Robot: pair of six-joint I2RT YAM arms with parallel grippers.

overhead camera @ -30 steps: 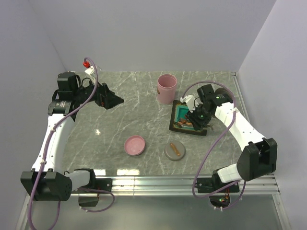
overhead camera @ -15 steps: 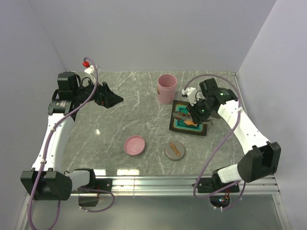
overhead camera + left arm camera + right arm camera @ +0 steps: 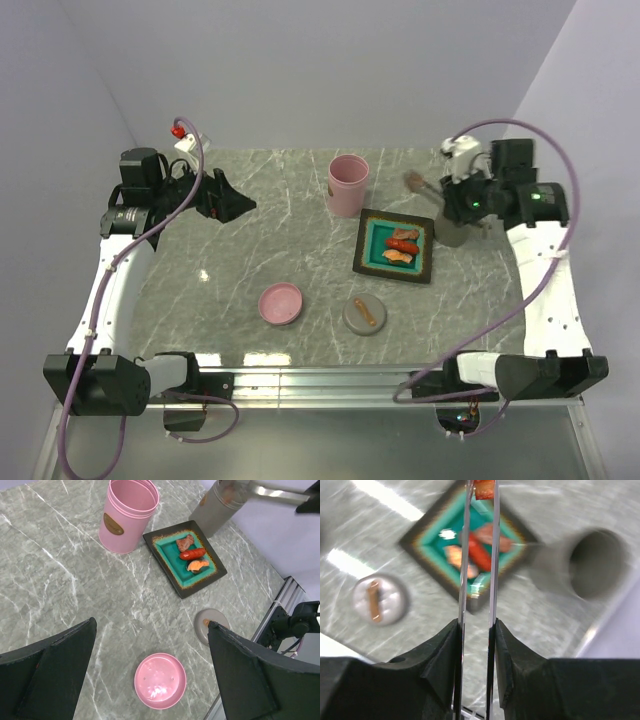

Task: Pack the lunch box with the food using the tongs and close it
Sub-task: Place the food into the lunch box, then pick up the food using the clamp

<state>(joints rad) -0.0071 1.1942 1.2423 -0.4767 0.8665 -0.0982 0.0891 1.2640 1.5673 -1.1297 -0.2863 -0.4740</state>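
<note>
Your right gripper [image 3: 476,630] clamps the silver tongs [image 3: 465,555], which pinch a red food piece [image 3: 484,489]. Your left gripper [image 3: 236,208] gapes wide, empty.

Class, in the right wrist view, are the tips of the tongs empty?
No, a red food piece is pinched between the tips of the tongs.

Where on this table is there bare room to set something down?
Widest bare stretch: left of the pink cup and pink lid, up to the left arm. Another: near edge right of the grey lid. Crowded far right: tray, grey cup, tongs overhead.
</note>
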